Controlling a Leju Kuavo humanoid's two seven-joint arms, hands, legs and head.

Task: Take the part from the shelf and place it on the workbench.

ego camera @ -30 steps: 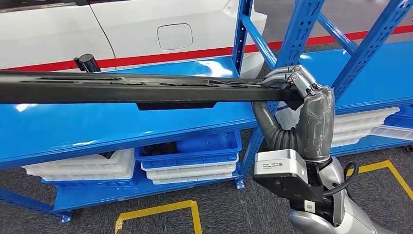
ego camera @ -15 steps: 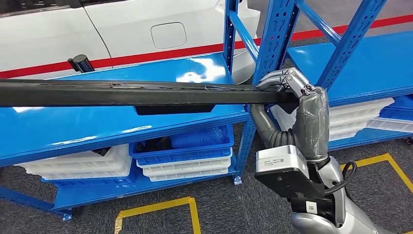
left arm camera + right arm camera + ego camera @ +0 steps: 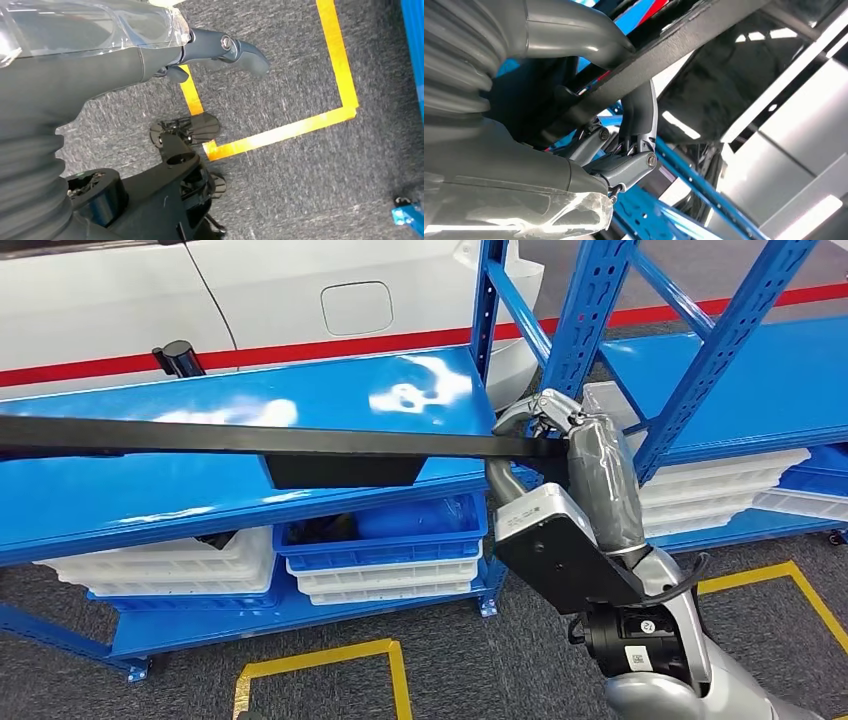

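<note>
A long black part (image 3: 250,440) stretches from the left edge of the head view across the front of the blue shelf (image 3: 330,400), just above its board. My right hand (image 3: 560,435) grips the part's right end, the wrist turned so that the forearm box faces up. In the right wrist view the fingers (image 3: 636,125) wrap around the black bar (image 3: 704,35). My left hand (image 3: 150,45) hangs over the grey carpet and holds nothing, with one dark finger (image 3: 235,47) stretched out.
Blue uprights (image 3: 590,310) stand right behind my right hand. White and blue bins (image 3: 380,560) are stacked on the lower shelf boards. A white car body (image 3: 300,290) is behind the rack. Yellow floor tape (image 3: 320,675) marks the carpet.
My right hand has moved left and turned at the wrist, rolling the part so its flat tab now hangs lower. The view has shifted a little.
</note>
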